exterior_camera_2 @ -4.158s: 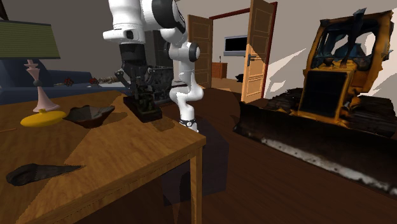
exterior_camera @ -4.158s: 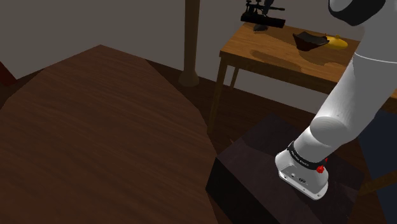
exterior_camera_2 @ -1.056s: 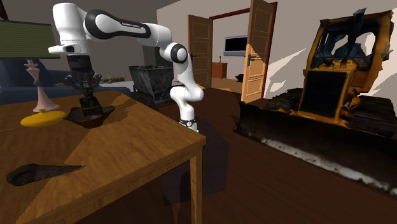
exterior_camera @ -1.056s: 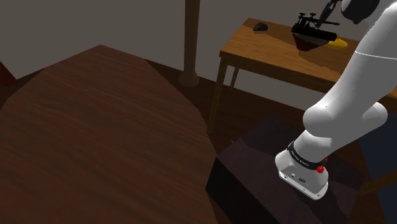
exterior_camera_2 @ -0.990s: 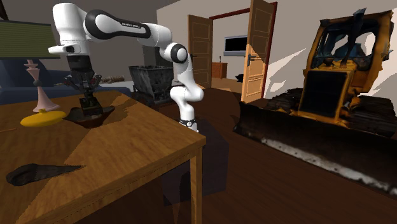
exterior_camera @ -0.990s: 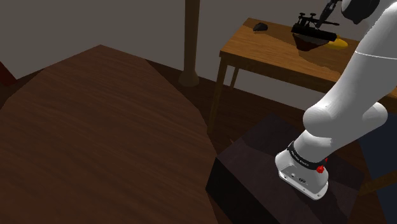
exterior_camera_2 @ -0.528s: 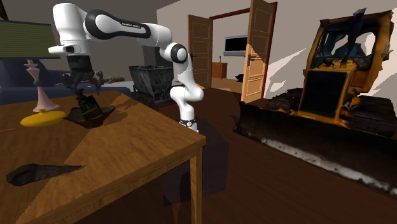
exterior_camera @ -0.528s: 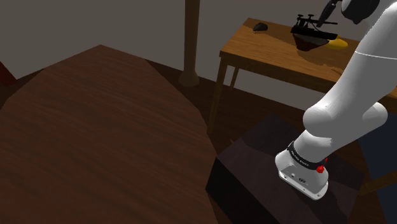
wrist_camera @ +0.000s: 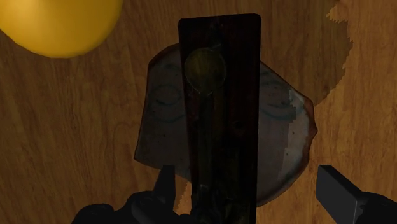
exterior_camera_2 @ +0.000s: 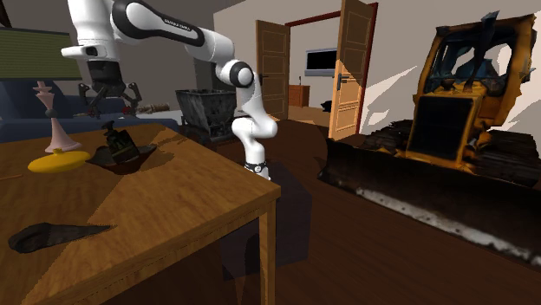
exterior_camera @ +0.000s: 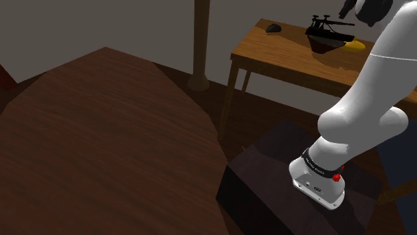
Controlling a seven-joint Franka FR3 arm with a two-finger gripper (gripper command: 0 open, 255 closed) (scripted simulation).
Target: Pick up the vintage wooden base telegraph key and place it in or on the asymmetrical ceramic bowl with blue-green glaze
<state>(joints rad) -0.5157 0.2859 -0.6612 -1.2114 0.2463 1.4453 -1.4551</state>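
Dark brown telegraph key (wrist_camera: 219, 95), grey bowl (wrist_camera: 162, 108) with blue-green swirls, yellow disc (wrist_camera: 60, 22), light wood-grain table (wrist_camera: 63, 140).

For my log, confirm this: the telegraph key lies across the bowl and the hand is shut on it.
Wrong on the hand: it is open, fingers apart and not clasping the telegraph key, as the wrist view shows. The key does lie across the bowl.

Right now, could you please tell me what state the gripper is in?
Gripper: open, holding nothing; the telegraph key lies on the bowl below it.
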